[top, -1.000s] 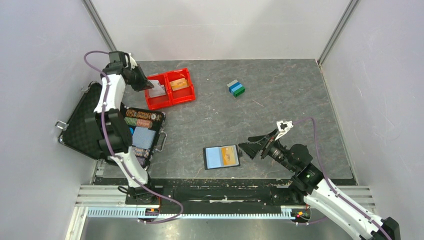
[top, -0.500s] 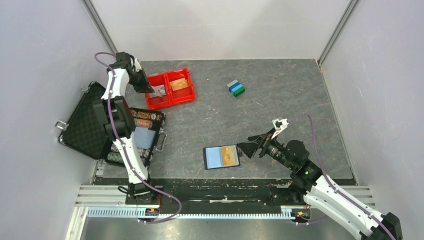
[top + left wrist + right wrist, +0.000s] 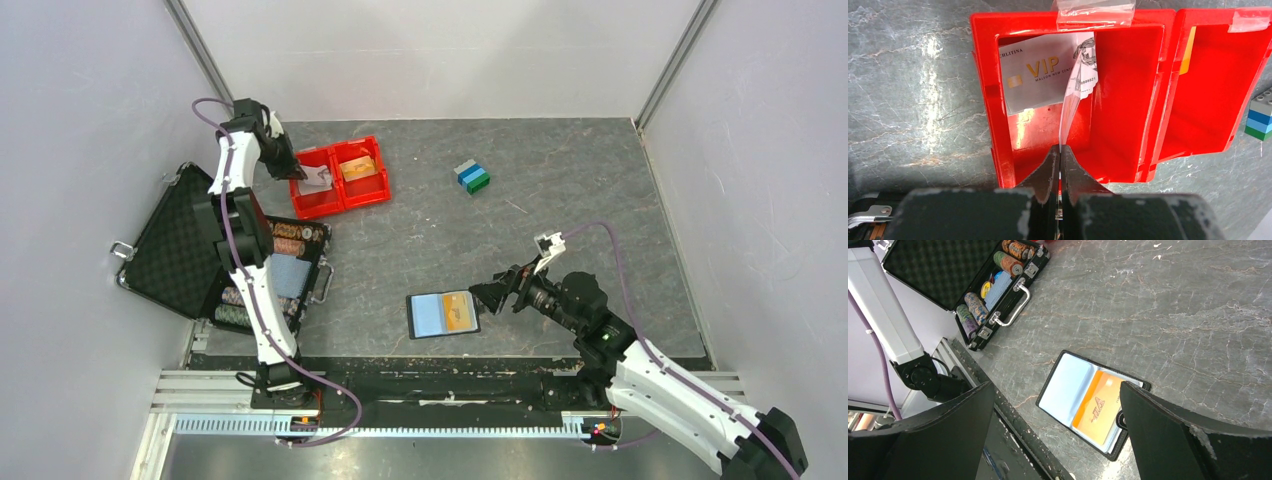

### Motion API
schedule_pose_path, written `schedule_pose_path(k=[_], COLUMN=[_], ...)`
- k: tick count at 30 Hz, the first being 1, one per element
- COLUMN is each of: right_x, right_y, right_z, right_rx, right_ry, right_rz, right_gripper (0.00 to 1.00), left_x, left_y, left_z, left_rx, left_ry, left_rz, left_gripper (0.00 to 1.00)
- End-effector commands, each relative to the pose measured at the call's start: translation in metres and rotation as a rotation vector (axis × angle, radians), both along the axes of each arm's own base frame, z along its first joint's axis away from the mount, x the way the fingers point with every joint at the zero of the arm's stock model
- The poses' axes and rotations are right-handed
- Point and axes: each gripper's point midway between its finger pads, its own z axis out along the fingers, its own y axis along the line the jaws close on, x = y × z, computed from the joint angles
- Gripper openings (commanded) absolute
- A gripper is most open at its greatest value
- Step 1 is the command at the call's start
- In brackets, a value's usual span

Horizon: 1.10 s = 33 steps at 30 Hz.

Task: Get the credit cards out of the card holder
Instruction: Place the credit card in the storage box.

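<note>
**Ana:** Looking at the left tool, what has it got?

**Ben:** Its jaws are pinched together on a whitish-grey card, held on edge over the left compartment of the red tray. The tray sits at about 10 o'clock on the desk.

**Ana:** Anything in the tray?

**Ben:** A VIP card lies flat in that left compartment. An orange card leans in the right one. I cannot tell whether the held card touches the VIP card.

**Ana:** And the card holder?

**Ben:** It lies spread open at 6 o'clock on the desk. Another orange card sits in its right half.

**Ana:** The right tool?

**Ben:** Its jaws stand wide apart with nothing between them, just at the holder's 3 o'clock edge.
</note>
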Motion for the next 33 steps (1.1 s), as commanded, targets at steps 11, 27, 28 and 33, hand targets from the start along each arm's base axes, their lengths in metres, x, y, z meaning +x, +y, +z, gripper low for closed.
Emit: schedule_pose_path(k=[11,27,28,33], right_x=[0.011,0.012,0.012,0.013], right_y=[0.004,0.003,0.003,0.002], right_z=[0.028,0.030,0.030,0.030], right_rx=[0.005,0.016,0.018,0.018], right_ry=[-0.077,-0.071,-0.071,-0.068], right_rz=[-0.009,-0.020,-0.021,-0.026], right_gripper=[0.98,0.98,0.98,0.98], left_x=[0.017,0.023,0.023,0.027], left_y=[0.020,0.023,0.024,0.024], left_z=[0.008,-0.008,-0.009,-0.009], left_rx=[0.093,0.095,0.096,0.096], left_ry=[-0.054,-0.042,-0.041,-0.050], left_rz=[0.015,0.050,0.052,0.056], left_gripper=[0.04,0.20,0.21,0.23])
